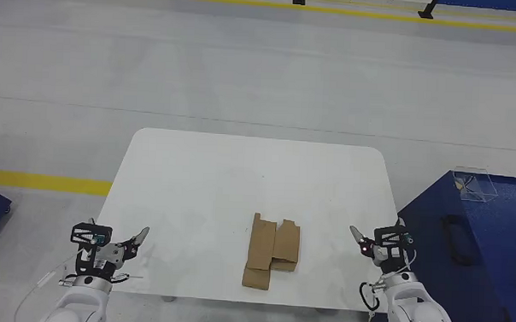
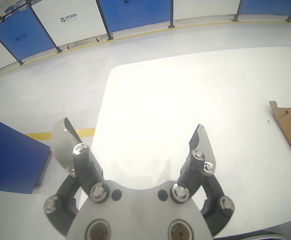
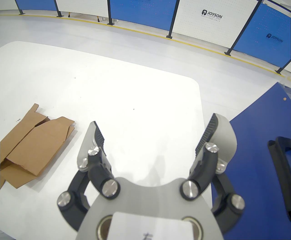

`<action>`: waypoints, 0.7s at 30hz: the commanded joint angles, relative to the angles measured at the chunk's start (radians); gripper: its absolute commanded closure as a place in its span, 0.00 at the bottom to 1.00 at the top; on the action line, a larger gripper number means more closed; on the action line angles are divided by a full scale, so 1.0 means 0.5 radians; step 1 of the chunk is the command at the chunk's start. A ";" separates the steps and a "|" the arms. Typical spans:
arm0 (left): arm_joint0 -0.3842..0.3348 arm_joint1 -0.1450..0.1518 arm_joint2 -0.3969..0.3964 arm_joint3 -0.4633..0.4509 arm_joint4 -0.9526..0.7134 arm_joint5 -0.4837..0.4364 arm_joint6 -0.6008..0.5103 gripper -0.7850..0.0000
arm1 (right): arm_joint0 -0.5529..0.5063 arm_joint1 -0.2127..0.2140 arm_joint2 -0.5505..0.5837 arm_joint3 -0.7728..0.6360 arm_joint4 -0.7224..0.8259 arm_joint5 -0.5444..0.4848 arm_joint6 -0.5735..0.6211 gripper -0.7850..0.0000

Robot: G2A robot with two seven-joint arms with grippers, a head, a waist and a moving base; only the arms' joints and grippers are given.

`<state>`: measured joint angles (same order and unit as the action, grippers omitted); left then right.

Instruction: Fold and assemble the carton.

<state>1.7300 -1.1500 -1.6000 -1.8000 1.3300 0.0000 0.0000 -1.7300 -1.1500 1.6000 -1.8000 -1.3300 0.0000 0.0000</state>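
Well apart from right pincer (image 3: 154, 119), carton (image 3: 38, 141)

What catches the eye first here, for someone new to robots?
A flattened brown carton lies on the white table near the robot's side, not yet folded. The left gripper and the right gripper hang open at the table's near corners, one on each side of the carton, touching nothing.

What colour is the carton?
The carton is plain brown; clearest in the right wrist view.
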 commanded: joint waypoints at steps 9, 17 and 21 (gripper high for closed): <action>0.000 0.000 0.000 0.000 0.000 0.000 0.000 0.00 | 0.000 0.000 0.000 0.000 0.000 0.000 0.000 0.00; 0.000 0.000 0.000 0.000 0.000 0.000 0.000 0.00 | 0.343 0.062 0.181 0.274 1.510 -1.063 1.371 0.00; 0.000 0.000 0.000 0.000 0.000 0.000 0.000 0.00 | 0.735 0.093 0.064 0.666 2.356 -1.012 2.283 0.00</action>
<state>1.7300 -1.1500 -1.6000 -1.8000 1.3300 0.0000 0.0000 -1.4347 -1.1068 1.6579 -1.5352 -0.3597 -0.5484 0.9204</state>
